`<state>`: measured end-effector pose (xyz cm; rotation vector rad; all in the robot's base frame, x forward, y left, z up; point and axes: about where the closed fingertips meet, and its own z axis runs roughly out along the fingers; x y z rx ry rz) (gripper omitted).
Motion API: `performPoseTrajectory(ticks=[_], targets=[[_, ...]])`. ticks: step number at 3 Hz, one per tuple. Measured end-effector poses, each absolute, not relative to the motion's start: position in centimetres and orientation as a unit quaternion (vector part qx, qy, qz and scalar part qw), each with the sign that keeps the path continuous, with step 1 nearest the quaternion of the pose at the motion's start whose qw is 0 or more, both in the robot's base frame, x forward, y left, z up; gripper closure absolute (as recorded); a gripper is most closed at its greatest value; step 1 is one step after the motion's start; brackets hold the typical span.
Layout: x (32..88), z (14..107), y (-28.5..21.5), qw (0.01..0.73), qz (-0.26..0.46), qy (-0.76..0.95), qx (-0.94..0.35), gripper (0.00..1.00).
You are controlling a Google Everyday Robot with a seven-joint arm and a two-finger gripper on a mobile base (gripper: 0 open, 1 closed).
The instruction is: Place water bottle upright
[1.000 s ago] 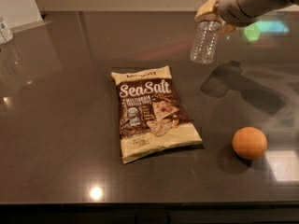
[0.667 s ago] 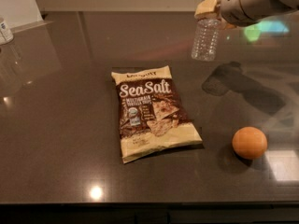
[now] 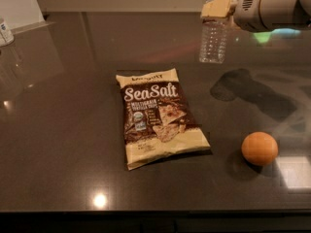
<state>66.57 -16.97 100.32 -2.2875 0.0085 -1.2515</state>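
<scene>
At the upper right of the frame we see the gripper [image 3: 219,6], its fingers clenched around the upper body of the upright water bottle [image 3: 213,40]; a Sea Salt snack bag [image 3: 158,118] lies mid-frame on the dark surface [image 3: 63,130], an orange [image 3: 260,148] at lower right

The gripper [image 3: 214,5] sits at the top right, above the far side of the counter [image 3: 73,130]. Of its fingers [image 3: 221,8] one shows — a tan, flat, blocky pad. Behind it the arm [image 3: 274,4] is a smooth, rounded off-white barrel with a small patch of dark vent holes.
</scene>
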Motion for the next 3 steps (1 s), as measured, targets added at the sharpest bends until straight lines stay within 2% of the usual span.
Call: performPoseTrajectory(ticks=[3], targets=[[62.6, 103.1, -15.4, 0.308, -0.536, -0.092, -0.781, 1.00]])
